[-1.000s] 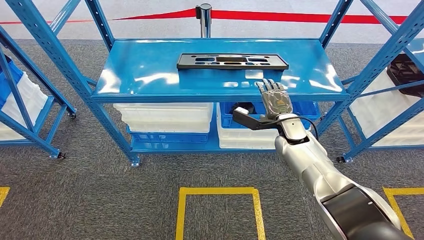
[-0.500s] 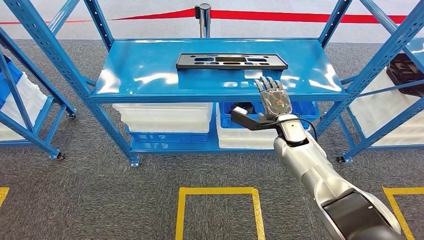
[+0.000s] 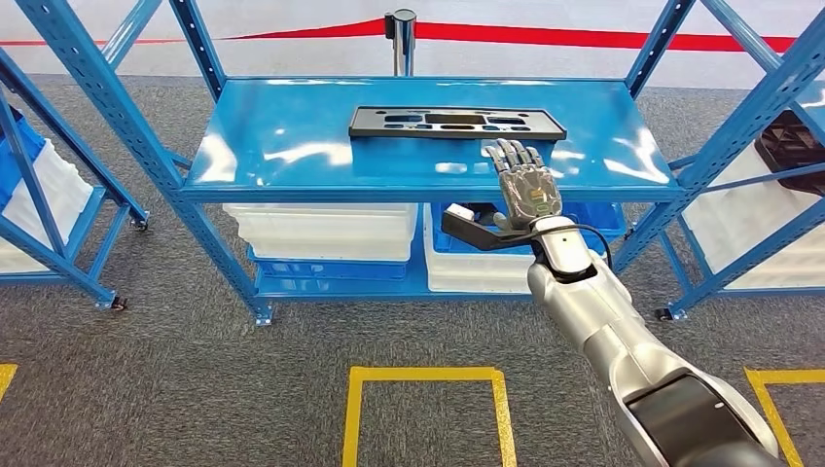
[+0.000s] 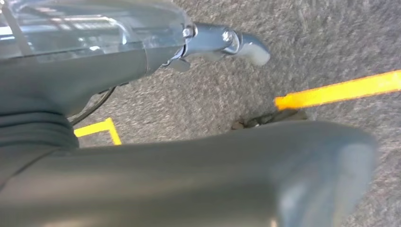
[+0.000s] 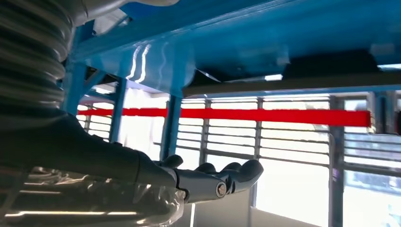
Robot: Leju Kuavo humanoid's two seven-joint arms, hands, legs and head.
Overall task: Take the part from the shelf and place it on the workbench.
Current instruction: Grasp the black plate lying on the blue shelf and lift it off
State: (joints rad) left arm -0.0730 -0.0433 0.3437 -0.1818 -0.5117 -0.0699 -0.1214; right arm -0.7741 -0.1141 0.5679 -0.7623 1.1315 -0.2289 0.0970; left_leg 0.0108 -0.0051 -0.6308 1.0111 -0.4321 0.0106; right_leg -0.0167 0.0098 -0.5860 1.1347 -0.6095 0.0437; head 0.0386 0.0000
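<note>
Clearly the blue shelf (image 3: pixel 292 146) carries the part (image 3: pixel 457 123), a flat black slotted panel, lying toward the back of its top deck, so a reach must pass over the front lip. Accordingly the right hand (image 3: pixel 523 185) hovers just short of the part's near edge, fingers extended, holding nothing; the left hand is open and empty.

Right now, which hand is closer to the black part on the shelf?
The right hand: it reaches over the shelf's front edge, fingers apart, just short of the black part. The left hand hangs down by the carpeted floor, well away.
</note>
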